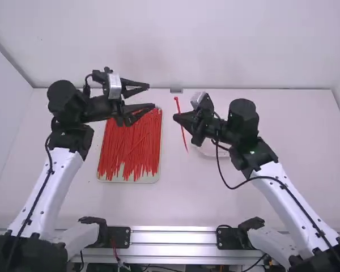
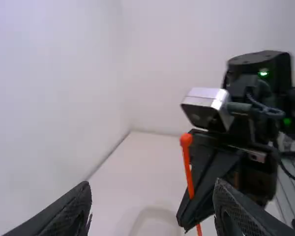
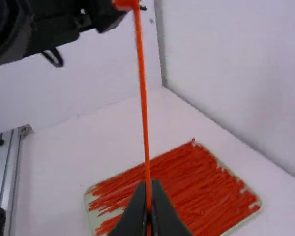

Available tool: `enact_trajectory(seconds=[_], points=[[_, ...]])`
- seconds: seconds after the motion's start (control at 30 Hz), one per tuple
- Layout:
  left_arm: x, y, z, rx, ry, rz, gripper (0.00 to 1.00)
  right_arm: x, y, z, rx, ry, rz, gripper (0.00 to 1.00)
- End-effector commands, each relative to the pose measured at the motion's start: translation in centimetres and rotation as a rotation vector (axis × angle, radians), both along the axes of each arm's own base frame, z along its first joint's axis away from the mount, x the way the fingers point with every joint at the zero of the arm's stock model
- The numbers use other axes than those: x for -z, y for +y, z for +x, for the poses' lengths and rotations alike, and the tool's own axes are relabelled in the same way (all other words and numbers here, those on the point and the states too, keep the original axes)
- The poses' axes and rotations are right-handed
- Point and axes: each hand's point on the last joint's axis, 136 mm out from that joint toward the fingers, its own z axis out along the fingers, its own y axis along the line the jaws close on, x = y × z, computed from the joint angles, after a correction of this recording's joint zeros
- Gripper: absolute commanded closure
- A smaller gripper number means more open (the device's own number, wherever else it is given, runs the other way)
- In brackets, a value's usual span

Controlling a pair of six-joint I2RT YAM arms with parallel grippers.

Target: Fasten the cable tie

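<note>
In the lower centre-left of the high view, a tray (image 1: 127, 179) heaped with spare red ties (image 1: 133, 141) lay on the white table (image 1: 306, 130). Just right of it at mid-frame, the right gripper (image 1: 177, 118) had its fingers pinched tight on a single red cable tie (image 1: 185, 140), its head end pointing up the picture. Farther up, over the tray's far end, the left gripper (image 1: 151, 96) hung with its fingers spread wide, apart from that tie.
</note>
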Motion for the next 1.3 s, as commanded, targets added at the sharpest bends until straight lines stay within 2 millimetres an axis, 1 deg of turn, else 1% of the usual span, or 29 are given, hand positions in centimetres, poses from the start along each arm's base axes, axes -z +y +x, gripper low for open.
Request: enact_trajectory(seconds=[0.0, 0.13, 0.27, 0.37, 0.4, 0.53, 0.67, 0.83, 1.0, 1.03, 1.13, 1.2, 1.27], points=[[0.8, -0.6, -1.9, 0.194, 0.070, 0.015, 0.33, -2.6, 0.4, -1.1, -0.098, -0.072, 0.045, 1.00], [0.1, -1.2, -2.1, 0.262, 0.058, 0.006, 0.31, -3.9, 0.7, -1.4, -0.109, -0.101, 0.083, 1.00], [-1.1, -1.7, -1.6, 0.262, 0.106, -0.062, 0.30, -5.0, 1.2, -1.9, -0.130, -0.151, 0.107, 1.00], [-2.0, -1.7, -1.0, 0.245, 0.165, -0.132, 0.27, -5.6, 1.8, -2.4, -0.150, -0.182, 0.120, 1.00], [-2.3, -1.6, -0.6, 0.235, 0.218, -0.165, 0.27, -5.8, 2.1, -2.7, -0.160, -0.192, 0.125, 1.00], [-2.3, -1.6, -0.4, 0.232, 0.247, -0.179, 0.31, -5.9, 2.7, -3.0, -0.159, -0.193, 0.130, 1.00], [-2.3, -1.8, -1.1, 0.257, 0.247, -0.160, 0.32, -5.9, 3.5, -3.3, -0.147, -0.189, 0.131, 1.00], [-2.1, -2.6, -2.6, 0.313, 0.218, -0.119, 0.35, -6.3, 3.6, -3.1, -0.126, -0.157, 0.155, 1.00], [-2.0, -2.8, -2.7, 0.323, 0.235, -0.119, 0.36, -6.4, 3.6, -3.1, -0.128, -0.136, 0.166, 1.00], [-2.1, -2.8, -2.7, 0.324, 0.246, -0.124, 0.37, -6.3, 3.5, -3.1, -0.128, -0.136, 0.166, 1.00], [-2.2, -2.8, -2.6, 0.321, 0.261, -0.132, 0.43, -6.4, 3.4, -3.0, -0.121, -0.106, 0.176, 1.00], [-2.2, -2.9, -2.7, 0.324, 0.270, -0.134, 0.52, -6.4, 3.5, -3.0, -0.122, -0.101, 0.178, 1.00], [-2.1, -3.3, -3.1, 0.341, 0.263, -0.126, 0.53, -6.4, 3.5, -3.0, -0.122, -0.095, 0.180, 1.00]])
